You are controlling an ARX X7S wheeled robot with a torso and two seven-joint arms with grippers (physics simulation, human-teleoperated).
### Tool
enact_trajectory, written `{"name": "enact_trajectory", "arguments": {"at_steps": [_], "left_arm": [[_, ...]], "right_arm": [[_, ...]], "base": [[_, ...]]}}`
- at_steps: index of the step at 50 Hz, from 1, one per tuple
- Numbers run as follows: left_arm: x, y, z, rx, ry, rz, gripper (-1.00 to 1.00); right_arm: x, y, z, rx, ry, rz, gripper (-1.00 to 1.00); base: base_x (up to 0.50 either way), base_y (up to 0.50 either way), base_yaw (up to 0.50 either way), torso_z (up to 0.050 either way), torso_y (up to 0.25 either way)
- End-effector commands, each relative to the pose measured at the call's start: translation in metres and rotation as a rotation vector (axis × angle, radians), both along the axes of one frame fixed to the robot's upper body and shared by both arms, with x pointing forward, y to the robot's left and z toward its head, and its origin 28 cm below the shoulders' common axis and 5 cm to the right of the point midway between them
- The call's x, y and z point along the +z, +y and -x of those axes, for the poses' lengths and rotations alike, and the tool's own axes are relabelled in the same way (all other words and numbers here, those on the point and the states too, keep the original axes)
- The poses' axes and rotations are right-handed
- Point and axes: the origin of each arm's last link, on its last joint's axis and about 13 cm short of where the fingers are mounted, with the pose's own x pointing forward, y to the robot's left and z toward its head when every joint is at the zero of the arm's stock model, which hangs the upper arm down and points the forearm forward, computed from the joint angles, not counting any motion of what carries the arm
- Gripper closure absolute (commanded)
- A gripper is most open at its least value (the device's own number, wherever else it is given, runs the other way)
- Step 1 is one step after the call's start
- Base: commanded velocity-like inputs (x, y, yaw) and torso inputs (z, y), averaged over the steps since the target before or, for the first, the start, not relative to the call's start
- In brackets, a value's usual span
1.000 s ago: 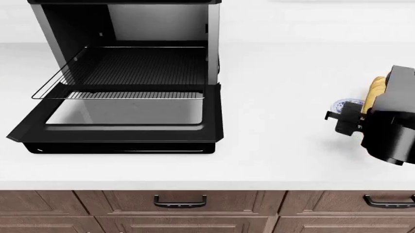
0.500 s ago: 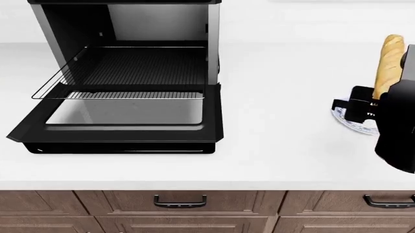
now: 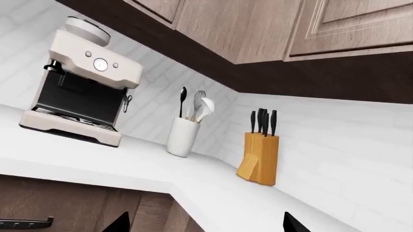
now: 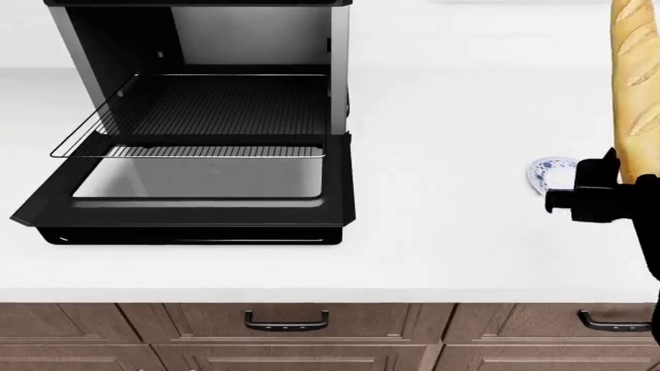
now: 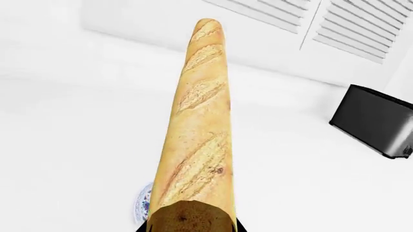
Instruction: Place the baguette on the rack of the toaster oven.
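Head view, nearest stuff first: brown drawer fronts w/ black handles run along the bottom edge, then the white counter. Right gripper sits at the far right, cut off by the frame edge, and it's pinching the baguette at its lower end. Compared to half a sec ago the loaf is way higher in view and looks bigger: it now runs up past the top edge, whereas before its tip was well below that. A full sec ago it was barely peeking out behind the arm, so it's been lifted clear of the counter. Small blue-patterned plate is more exposed now, just beside the gripper, nothing on the part I can see.

Toaster oven over on the left hasn't budged: door dropped flat, rack pulled partway out over it, bare. Baguette is well apart from it.

Right wrist view: baguette points straight away from the cam, pale score marks visible, plate edge under it, black box farther back on the counter, louvered shutters beyond.

Left wrist view: fingertips barely show at the edge, spread apart w/ nothing between them. Past them, coffee machine, utensil crock, knife block along the tiled wall.
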Motion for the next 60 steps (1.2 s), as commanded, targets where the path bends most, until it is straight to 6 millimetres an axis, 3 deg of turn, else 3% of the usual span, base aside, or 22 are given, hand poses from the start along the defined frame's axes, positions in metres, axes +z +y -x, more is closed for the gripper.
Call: {"name": "enact_trajectory", "arguments": {"at_steps": [1, 9, 21, 26, 60], "left_arm": [[0.000, 0.000, 0.000, 0.000, -0.001, 0.000, -1.00], [-0.001, 0.000, -0.001, -0.004, -0.002, 0.004, -1.00], [0.000, -0.001, -0.001, -0.008, -0.006, 0.003, -1.00], [0.000, -0.001, -0.001, -0.009, -0.007, 0.004, -1.00], [0.001, -0.001, 0.000, -0.010, -0.013, 0.004, -1.00]], "right_arm": [[0.003, -0.014, 0.032, 0.015, -0.069, 0.086, 1.00], [0.006, -0.012, 0.054, 0.024, -0.103, 0.085, 1.00], [0.013, 0.024, 0.079, 0.207, -0.124, 0.223, 1.00], [0.013, 0.033, 0.081, 0.269, -0.129, 0.253, 1.00], [0.010, 0.042, 0.084, 0.353, -0.130, 0.245, 1.00]], "base": [[0.00, 0.00, 0.00, 0.000, 0.000], [0.00, 0.00, 0.00, 0.000, 0.000], [0.00, 0.00, 0.00, 0.000, 0.000], [0.00, 0.00, 0.00, 0.000, 0.000], [0.00, 0.00, 0.00, 0.000, 0.000]]}}
